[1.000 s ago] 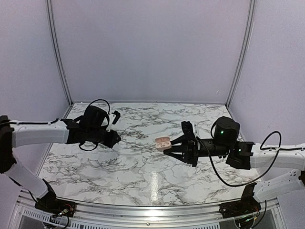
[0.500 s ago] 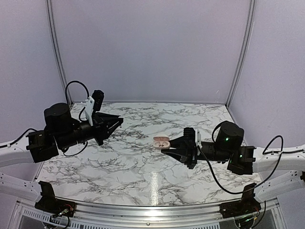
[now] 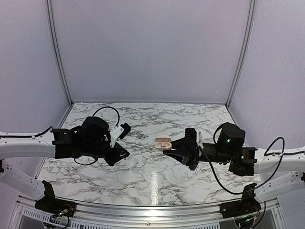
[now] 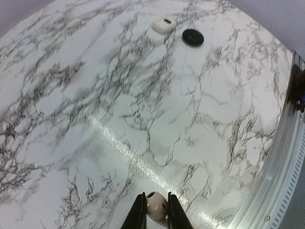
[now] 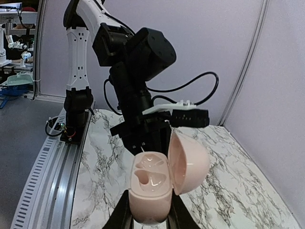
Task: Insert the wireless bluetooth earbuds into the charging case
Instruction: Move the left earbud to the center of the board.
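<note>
Presently the left gripper (image 4: 157, 197) has its jaws drawn narrow around a small pale earbud (image 4: 156, 208), a rounded piece with two dark dots on its face, pinched at its sides between the two fingers and held off the marble table (image 4: 214, 105). The right gripper (image 5: 149, 206) has its jaws closed to the width of the charging case (image 5: 150, 185) and grips its lower body from both sides, so the case is lifted above the table. The case's hinged lid stands open, swung off to one side. The pale pinkish inside faces the right wrist camera, and both sockets are bare. In the top view the two grippers point toward each other over the middle of the table. The earbud and the case are near each other but apart, with a strip of marble showing between them. From the right wrist, the left arm's dark fingers stand just behind the open case. Far across the table from the left gripper lie a white squarish piece (image 4: 164, 25) with a dark spot and, just beside it, a black round puck (image 4: 192, 37).
</note>
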Robot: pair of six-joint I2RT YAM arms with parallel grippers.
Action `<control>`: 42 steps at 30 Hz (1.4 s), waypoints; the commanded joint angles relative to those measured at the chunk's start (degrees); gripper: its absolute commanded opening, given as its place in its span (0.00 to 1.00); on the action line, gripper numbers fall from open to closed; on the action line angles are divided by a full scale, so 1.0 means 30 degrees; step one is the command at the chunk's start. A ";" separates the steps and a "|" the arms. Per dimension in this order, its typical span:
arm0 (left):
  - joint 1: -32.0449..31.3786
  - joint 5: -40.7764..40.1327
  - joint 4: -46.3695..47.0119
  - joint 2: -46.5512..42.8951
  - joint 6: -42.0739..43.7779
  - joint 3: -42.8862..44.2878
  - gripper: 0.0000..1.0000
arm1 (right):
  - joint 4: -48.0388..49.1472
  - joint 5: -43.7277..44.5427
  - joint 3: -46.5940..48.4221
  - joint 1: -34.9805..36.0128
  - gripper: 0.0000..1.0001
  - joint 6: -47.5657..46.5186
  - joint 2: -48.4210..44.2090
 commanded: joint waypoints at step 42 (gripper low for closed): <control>-0.1663 0.1243 -0.9051 0.9222 0.7223 0.3810 0.25 | -0.0889 0.0106 0.0297 0.0153 0.00 0.0967 -0.0139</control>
